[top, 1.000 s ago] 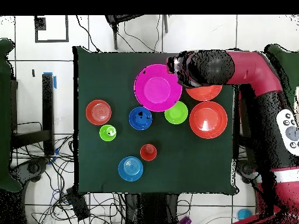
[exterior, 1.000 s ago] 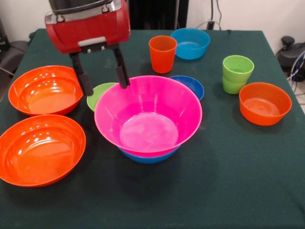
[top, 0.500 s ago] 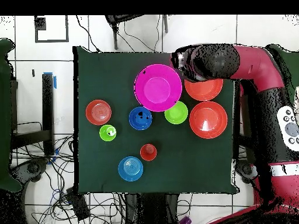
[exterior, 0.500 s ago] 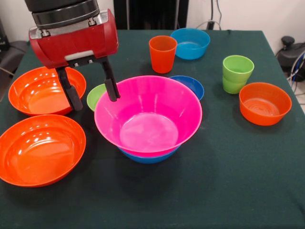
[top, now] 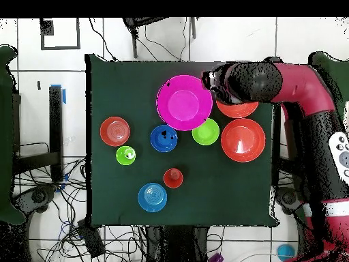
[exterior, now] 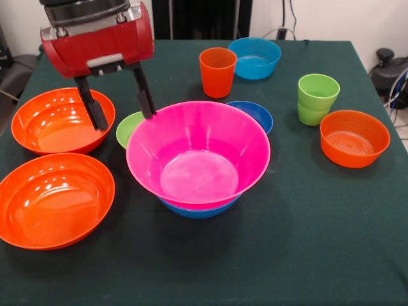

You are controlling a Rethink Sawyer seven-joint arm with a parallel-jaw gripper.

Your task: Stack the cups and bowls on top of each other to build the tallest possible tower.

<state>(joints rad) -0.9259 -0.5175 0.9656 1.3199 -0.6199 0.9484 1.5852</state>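
The pink bowl (exterior: 198, 153) sits nested in a blue bowl (exterior: 197, 209) mid-surface, with bare green surface (exterior: 306, 242) at the near side, while the hand (exterior: 118, 105) hangs empty, fingers spread, above the gap between the pink bowl and an orange bowl.

The desk (exterior: 331, 255) is covered by a dark green cloth, lightly creased, reaching every visible edge. In the front view a pale wall (exterior: 331, 19) stands behind the desk, with a black upright panel (exterior: 204, 19) at centre and cables hanging against the wall. In the overhead view the floor (top: 116, 41) consists of white tiles with dark joints. Black cables (top: 61, 198) lie tangled on the floor along one side of the desk and along its bottom edge in the overhead view. A strip of blue tape (top: 63, 95) is fixed to the floor.
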